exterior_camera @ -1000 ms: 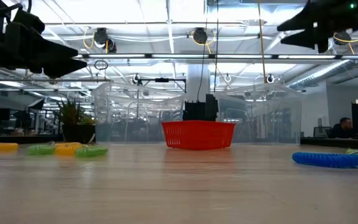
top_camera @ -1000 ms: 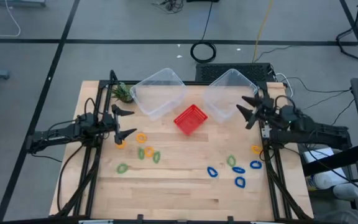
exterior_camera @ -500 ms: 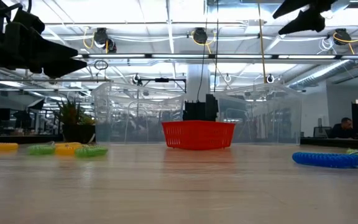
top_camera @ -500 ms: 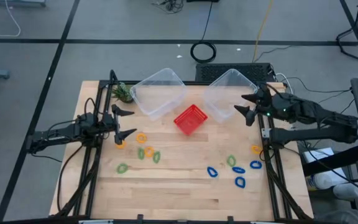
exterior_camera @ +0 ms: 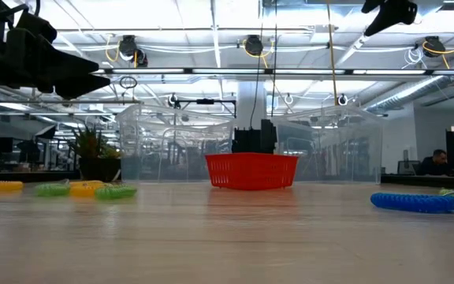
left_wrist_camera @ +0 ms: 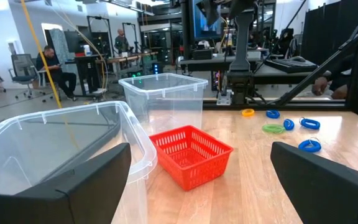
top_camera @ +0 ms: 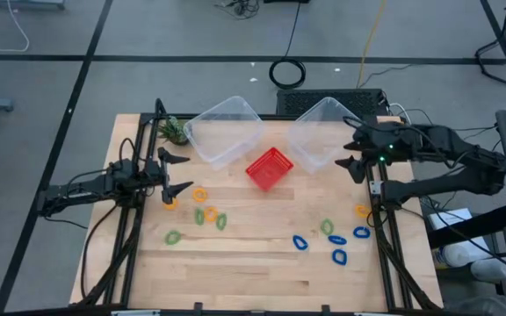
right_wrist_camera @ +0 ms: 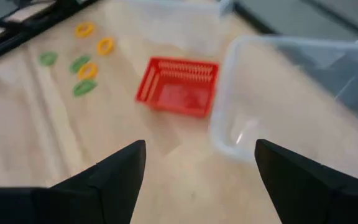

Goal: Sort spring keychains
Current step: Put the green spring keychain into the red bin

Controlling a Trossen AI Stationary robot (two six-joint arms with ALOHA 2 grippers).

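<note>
Keychains lie in two clusters either side of red basket in high view: orange/green one side, blue ones the other. Left gripper spread wide near orange pair. Right gripper wide, beside clear bin.

Low view: blue coil on table, right of basket.

Right wrist view: somewhat blurred, basket and probably green/orange loops beyond.

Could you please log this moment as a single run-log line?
left end effector: open, over table's left | right end effector: open, empty, beside right clear bin | spring keychains: all on table | red basket: empty
</note>
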